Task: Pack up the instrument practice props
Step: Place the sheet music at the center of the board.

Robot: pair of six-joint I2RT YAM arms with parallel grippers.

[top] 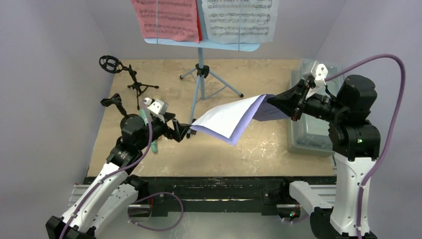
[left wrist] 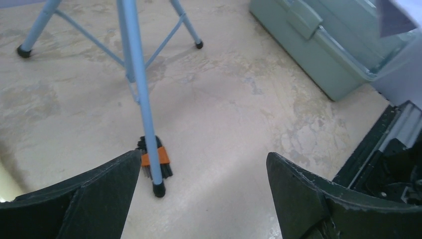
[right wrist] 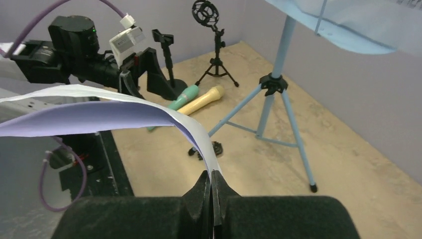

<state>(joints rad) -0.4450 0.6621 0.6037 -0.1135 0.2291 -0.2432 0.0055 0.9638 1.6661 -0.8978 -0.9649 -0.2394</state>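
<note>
**One sheet in the air, the rest unpacked**

At the far left of the table [top: 263, 149] a small black microphone tripod and a round-based black microphone stand stood upright. Just beside them the mint-green microphone [right wrist: 184, 95] and the yellow microphone [right wrist: 205, 98] lay side by side on the tabletop, partly under the left arm in the overhead view.

The left gripper [left wrist: 204, 153] hovered above the table with its jaws spread wide and nothing between them. Its fingertips were close to the near corner of the sheet, though whether they touched it could not be told.

Behind it the light-blue tripod [top: 201, 74] stood fully set up, with a red page [top: 166, 20] and a pale page [top: 241, 17] resting on its tray [top: 199, 45].

The purple sheet [top: 234, 119] hung sagging in mid-air between the two arms. The right gripper [right wrist: 211, 181] was pinched tight on its right edge.

The tub [top: 306, 137] sat at the right edge, largely behind the right arm, and no prop showed in the parts visible.

The task looked barely begun: one sheet was lifted but not stowed, and the stand, two pages, both microphones and both small microphone stands were left to pack
</note>
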